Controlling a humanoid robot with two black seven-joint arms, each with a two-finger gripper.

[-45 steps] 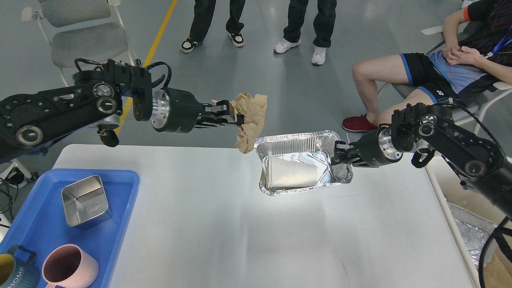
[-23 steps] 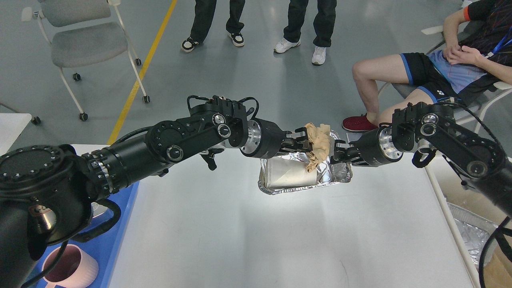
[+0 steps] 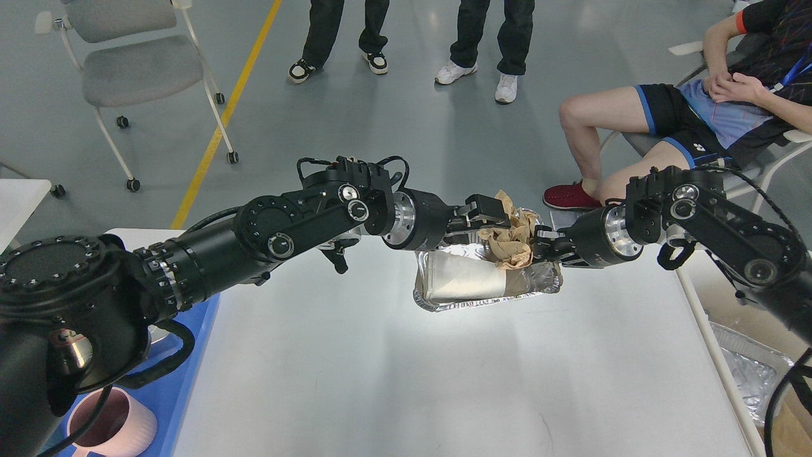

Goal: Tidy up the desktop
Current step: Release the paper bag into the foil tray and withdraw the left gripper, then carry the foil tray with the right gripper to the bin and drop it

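Note:
A silver foil tray (image 3: 444, 303) is held up over the far middle of the white desktop (image 3: 380, 374). A white paper cup (image 3: 460, 279) lies on its side in the tray. A crumpled brown paper (image 3: 510, 240) rests in the tray's right part, on the cup's end. My left gripper (image 3: 491, 219) reaches over the tray from the left; its fingers look spread, with the paper right at their tips. My right gripper (image 3: 539, 247) is shut on the tray's right rim.
A blue tray (image 3: 184, 393) with a pink cup (image 3: 114, 425) lies at the desktop's left, mostly hidden by my left arm. A small white side table (image 3: 19, 197) is far left. A seated person (image 3: 698, 120) and a chair (image 3: 127, 70) are beyond. Foil (image 3: 742, 374) lies below the right edge.
My left arm swung right from the far left with the brown paper, lowered it into the foil tray, and its fingers spread. The right gripper kept its hold on the tray.

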